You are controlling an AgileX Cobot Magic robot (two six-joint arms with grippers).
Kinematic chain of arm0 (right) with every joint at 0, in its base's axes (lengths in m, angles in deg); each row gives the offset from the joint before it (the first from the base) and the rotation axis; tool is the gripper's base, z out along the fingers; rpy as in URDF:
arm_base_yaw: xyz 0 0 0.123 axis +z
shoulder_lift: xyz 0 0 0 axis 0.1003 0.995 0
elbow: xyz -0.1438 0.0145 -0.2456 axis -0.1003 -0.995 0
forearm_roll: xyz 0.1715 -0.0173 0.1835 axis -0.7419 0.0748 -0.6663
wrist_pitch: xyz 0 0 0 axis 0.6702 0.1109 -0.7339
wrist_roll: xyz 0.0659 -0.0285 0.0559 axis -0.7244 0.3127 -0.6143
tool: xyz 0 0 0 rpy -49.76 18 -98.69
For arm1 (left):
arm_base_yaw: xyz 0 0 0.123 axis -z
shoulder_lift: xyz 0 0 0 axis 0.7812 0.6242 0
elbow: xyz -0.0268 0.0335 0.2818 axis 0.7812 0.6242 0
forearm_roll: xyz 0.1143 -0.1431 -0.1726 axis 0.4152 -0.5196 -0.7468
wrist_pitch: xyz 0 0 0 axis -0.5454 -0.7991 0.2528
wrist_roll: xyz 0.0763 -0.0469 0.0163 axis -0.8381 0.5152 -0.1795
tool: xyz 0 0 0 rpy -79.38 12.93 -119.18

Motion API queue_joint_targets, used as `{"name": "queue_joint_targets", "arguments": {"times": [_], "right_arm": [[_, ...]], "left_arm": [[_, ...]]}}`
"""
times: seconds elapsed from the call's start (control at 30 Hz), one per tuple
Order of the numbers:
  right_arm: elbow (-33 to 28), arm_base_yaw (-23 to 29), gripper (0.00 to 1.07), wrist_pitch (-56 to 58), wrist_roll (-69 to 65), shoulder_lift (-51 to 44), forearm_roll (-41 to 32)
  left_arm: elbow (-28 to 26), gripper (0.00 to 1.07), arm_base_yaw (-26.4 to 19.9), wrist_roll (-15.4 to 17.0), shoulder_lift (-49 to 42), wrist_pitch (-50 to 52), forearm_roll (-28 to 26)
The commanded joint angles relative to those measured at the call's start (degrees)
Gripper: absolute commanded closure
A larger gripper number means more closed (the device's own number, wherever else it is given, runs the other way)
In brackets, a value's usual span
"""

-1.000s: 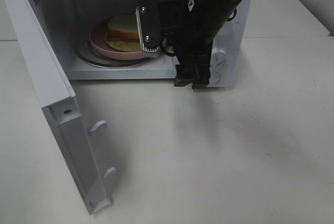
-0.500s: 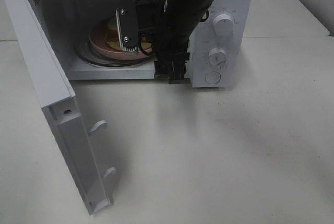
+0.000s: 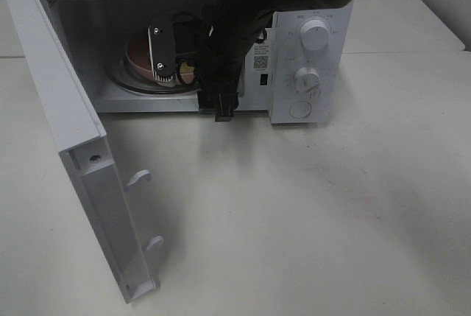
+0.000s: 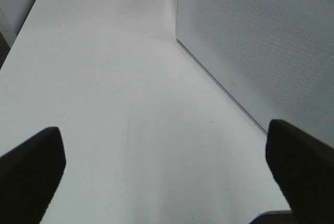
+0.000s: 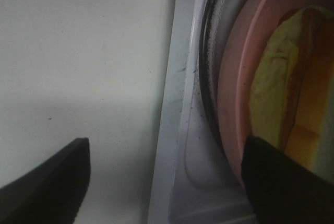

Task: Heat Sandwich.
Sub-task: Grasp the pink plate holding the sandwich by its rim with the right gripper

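The sandwich (image 5: 292, 104) lies on a round pink plate (image 5: 235, 93) on the glass turntable inside the open microwave (image 3: 309, 43). The right wrist view shows its pale green lettuce, ham and tan crust. From the high view my right gripper (image 3: 173, 73) hangs in front of the cavity and hides most of the sandwich, so only a small yellow bit of it and the plate's left part show. This right gripper (image 5: 167, 182) is open, and its fingers straddle the microwave's front sill beside the plate and touch nothing. My left gripper (image 4: 167, 182) is open and empty over bare table.
The microwave door (image 3: 73, 146) stands swung out to the left, reaching towards the table's front. Two knobs (image 3: 315, 36) sit on the control panel at the right. The left wrist view shows the microwave's perforated wall (image 4: 261, 51) close by.
My right arm has swung left across the microwave's opening. It now covers most of the sandwich and has uncovered the control panel. The left gripper has not changed.
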Motion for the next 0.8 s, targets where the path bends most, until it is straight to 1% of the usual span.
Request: {"name": "queue_joint_targets", "arguments": {"times": [0.03, 0.07, 0.17, 0.2, 0.27, 0.37, 0.43, 0.53, 0.57, 0.67, 0.8], "right_arm": [[3.38, 0.17, 0.31, -0.46, -0.8, 2.69, 0.17], [3.38, 0.17, 0.31, -0.46, -0.8, 2.69, 0.17], [5.67, 0.17, 0.31, -0.34, -0.92, 4.41, 0.29], [7.28, 0.17, 0.31, -0.11, -0.92, 5.5, 0.4], [8.08, 0.17, 0.31, 0.0, -0.92, 5.96, 0.46], [12.15, 0.17, 0.31, 1.95, -0.92, 8.88, 0.57], [13.01, 0.17, 0.31, 2.29, -0.92, 9.51, 0.57], [16.96, 0.17, 0.31, 2.92, -0.92, 11.86, 0.52], [16.96, 0.17, 0.31, 2.92, -0.92, 11.86, 0.52], [19.82, 0.17, 0.31, 3.27, -0.92, 13.64, 0.34], [21.31, 0.17, 0.31, 3.09, -0.92, 15.24, 0.29]], "left_arm": [[0.06, 0.07, -0.11, 0.06, -0.34, 0.52, -0.4], [0.06, 0.07, -0.11, 0.06, -0.34, 0.52, -0.4], [0.06, 0.07, -0.11, 0.06, -0.34, 0.52, -0.4], [0.06, 0.07, -0.11, 0.06, -0.34, 0.52, -0.4], [0.06, 0.07, -0.11, 0.06, -0.34, 0.52, -0.4], [0.06, 0.07, -0.11, 0.06, -0.34, 0.52, -0.4], [0.06, 0.07, -0.11, 0.06, -0.34, 0.52, -0.4], [0.06, 0.07, -0.11, 0.06, -0.34, 0.52, -0.4], [0.06, 0.07, -0.11, 0.06, -0.34, 0.52, -0.4], [0.06, 0.07, -0.11, 0.06, -0.34, 0.52, -0.4], [0.06, 0.07, -0.11, 0.06, -0.34, 0.52, -0.4]]}}
